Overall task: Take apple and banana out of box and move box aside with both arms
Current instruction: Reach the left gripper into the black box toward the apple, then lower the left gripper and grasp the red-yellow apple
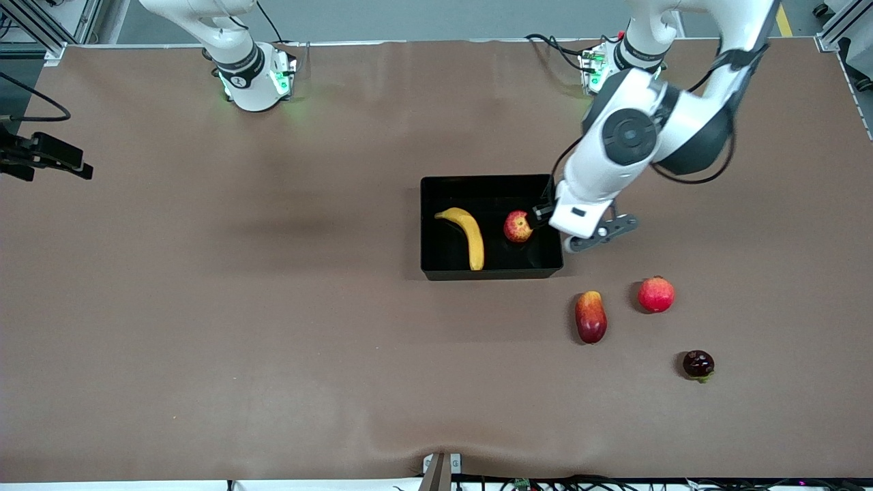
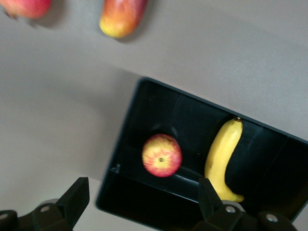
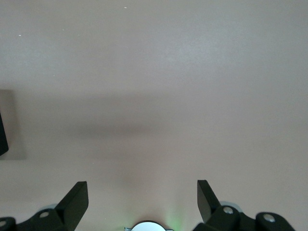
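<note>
left gripper, jaws wide and empty over the box wall at the apple's 3 o'clock, could clip that wall descending; right gripper waits wide

Robot lab, test bench. My two white arm bases are bolted along one edge of a wide counter covered in plain brown matting. Green status lights glow at both bases. Loose black cables run off the counter edge. Aluminium framing stands at the corners, grey floor around. My black right gripper juts over one end.
</note>
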`<action>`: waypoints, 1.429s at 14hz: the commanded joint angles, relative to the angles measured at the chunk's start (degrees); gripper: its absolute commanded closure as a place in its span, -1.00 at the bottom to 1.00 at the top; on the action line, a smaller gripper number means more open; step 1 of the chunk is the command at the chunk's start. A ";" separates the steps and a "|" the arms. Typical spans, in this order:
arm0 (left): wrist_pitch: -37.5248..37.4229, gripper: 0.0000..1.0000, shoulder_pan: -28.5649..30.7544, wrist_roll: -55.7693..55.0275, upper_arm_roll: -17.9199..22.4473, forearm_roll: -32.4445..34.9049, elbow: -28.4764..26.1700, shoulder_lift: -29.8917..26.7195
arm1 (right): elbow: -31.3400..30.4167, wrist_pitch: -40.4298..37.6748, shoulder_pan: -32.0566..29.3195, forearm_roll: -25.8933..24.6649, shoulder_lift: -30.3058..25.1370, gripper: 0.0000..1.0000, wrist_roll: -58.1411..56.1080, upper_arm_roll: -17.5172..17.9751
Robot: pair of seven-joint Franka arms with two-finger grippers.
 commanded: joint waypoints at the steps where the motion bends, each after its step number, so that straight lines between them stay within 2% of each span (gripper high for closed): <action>1: 2.44 -1.00 -2.20 -5.64 0.16 1.09 0.14 2.69 | 0.71 -0.16 -0.71 0.36 0.39 -1.00 0.20 0.56; 6: 5.87 -1.00 -4.67 -11.88 0.07 4.42 -2.13 6.83 | 0.71 -0.42 -0.88 0.36 0.48 -1.00 0.20 0.56; 13: 9.65 -1.00 -5.64 -12.33 0.16 5.65 -5.21 8.94 | 0.71 -0.34 -0.88 0.27 0.83 -1.00 0.11 0.56; 20: 12.82 -1.00 -6.17 -16.37 0.16 7.68 -5.31 13.42 | 0.80 -0.16 -1.06 0.18 1.62 -1.00 0.11 0.56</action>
